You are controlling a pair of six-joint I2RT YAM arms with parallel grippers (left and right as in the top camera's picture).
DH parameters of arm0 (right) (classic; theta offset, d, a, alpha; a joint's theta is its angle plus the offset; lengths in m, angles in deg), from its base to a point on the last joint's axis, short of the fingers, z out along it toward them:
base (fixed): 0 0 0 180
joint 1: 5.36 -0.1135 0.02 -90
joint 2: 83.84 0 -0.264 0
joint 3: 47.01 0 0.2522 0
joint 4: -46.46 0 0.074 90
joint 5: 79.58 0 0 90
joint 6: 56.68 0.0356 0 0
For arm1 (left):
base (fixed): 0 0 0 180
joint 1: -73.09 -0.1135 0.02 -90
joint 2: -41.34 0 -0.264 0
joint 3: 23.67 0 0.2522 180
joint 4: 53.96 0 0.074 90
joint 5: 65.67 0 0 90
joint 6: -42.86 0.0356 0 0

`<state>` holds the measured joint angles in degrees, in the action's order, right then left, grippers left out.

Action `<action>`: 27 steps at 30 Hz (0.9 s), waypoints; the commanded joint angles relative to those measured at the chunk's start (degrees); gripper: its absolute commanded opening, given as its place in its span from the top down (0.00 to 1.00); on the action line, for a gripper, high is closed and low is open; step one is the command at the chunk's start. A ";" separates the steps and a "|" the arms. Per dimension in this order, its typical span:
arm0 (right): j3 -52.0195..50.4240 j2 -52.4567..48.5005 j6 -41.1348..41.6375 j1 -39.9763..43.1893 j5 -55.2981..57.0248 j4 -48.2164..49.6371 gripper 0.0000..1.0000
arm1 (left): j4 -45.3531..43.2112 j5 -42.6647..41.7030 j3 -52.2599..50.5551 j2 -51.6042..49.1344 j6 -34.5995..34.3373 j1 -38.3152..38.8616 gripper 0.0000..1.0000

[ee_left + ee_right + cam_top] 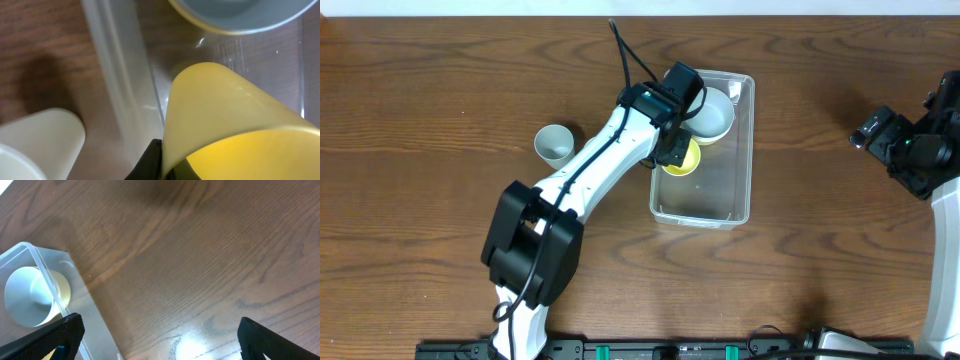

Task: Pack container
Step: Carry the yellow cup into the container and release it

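Within the clear plastic container, left gripper clamps a smooth yellow cup; right gripper gapes.

Left arm: white rounded links, black joint housings. Big boxy black shoulder block, glossy. Thin black cable loops off wrist and runs along white link. Black wrist module carries small green light. Left jaws: matte black, both tips showing in wrist view.

Right arm: white link, black angular wrist cluster with green spot. Right jaws: black, blunt, hard-edged, with a small teal fleck on one.
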<state>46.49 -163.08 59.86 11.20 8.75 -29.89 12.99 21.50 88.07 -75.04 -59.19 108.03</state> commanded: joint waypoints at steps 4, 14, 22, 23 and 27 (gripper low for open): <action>0.07 0.35 0.63 0.26 0.15 -0.04 0.01 | -0.35 0.33 0.48 2.14 -3.08 -0.20 0.94; 0.07 0.35 0.63 0.26 0.15 -0.04 0.01 | -2.97 0.33 0.52 2.16 -3.04 -0.44 0.55; 0.07 0.35 0.63 0.26 0.15 -0.04 0.01 | 5.84 0.37 10.19 6.01 -3.04 -0.96 0.55; 0.07 0.35 0.63 0.26 0.13 -0.04 0.01 | 7.72 0.52 12.57 7.28 -3.04 -1.18 0.55; 0.07 0.35 0.63 0.26 0.15 -0.04 0.01 | 14.16 6.60 17.35 13.53 0.15 -3.23 0.50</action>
<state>46.49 -163.08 59.88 11.20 8.75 -29.89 24.81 22.24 101.60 -68.94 -61.42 106.61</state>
